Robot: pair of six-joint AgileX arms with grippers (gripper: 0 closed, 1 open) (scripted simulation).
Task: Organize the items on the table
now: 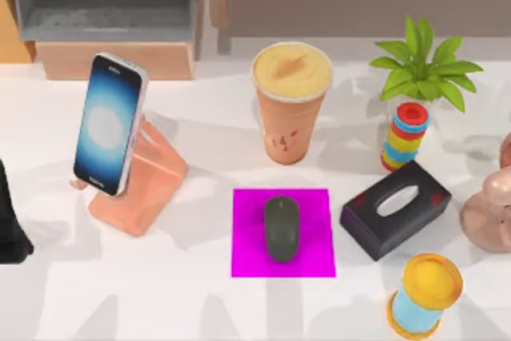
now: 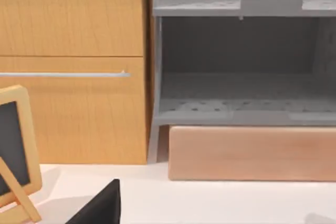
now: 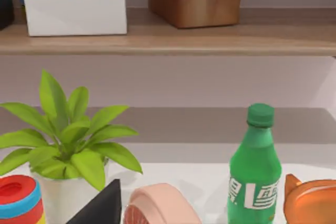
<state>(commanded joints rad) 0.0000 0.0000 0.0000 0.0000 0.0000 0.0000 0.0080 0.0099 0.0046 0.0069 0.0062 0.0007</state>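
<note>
On the white table [image 1: 160,301], seen from above, a dark grey computer mouse [image 1: 282,228] lies in the middle of a square magenta mat [image 1: 247,259], near the table's front centre. To the left, a smartphone [image 1: 109,124] with a glowing blue-white screen leans tilted on a salmon-pink stand [image 1: 152,181], its lower edge resting in the stand's lip. Behind the mat, well apart from it, a tall orange cup [image 1: 290,125] with a creamy yellow top stands upright.

To the right of the mat a black tissue box [image 1: 395,208] sits at an angle, just beside the mat's right edge. Behind it rises a stack of coloured rings [image 1: 406,137], with a leafy green plant [image 1: 423,65] at the back. A yellow-topped, blue-sided cylinder [image 1: 421,293] stands near the front right corner, and a coppery rounded object [image 1: 489,213] is cut by the right edge.

A dark part of the left arm [image 1: 9,221] shows at the far left edge of the table. The left wrist view faces a wooden cabinet [image 2: 73,66] and a grey shelf unit [image 2: 241,61]; the right wrist view takes in a green bottle [image 3: 255,171]. Whether either claw is open or closed, I cannot tell.
</note>
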